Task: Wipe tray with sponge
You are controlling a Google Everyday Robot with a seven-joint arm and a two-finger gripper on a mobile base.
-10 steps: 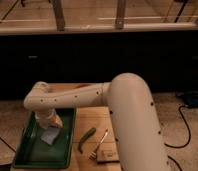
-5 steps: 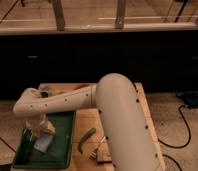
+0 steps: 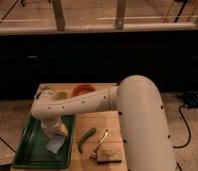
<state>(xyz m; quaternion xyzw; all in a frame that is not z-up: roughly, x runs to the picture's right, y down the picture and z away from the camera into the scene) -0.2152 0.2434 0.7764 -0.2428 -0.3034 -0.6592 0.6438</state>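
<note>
Fig.: single-arm robot at wooden bench (image 3: 112,125), wipe in progress. White arm (image 3: 87,102) reaches across from right, w/ wrist bent down over the green tray (image 3: 23,150), which sits at bench's front-left corner. Gripper (image 3: 56,131) hangs low inside tray, approx. mid-tray toward its right rim. Sponge (image 3: 55,145), pale bluish pad, is held in gripper's fingers at tray floor. Fingers are closed on the sponge.

Other items, none in tray: green elongated object, prob. a pepper (image 3: 85,139), just right of tray; fork (image 3: 99,145) beside it; tan-brown block (image 3: 109,155) at fork's tine end, near bench front edge; red-orange item (image 3: 82,90) and a pale green item (image 3: 61,94) at bench's rear, partly behind arm.

Progress (judgement): sponge is in tray and tool is at working height, so the fetch/place phase looks done and wiping itself seems under way. Tray floor shows no clear residue or wipe marks, so covered area can't be gauged. Prob. left: strokes over near-left and far portions of tray, then lift clear.
</note>
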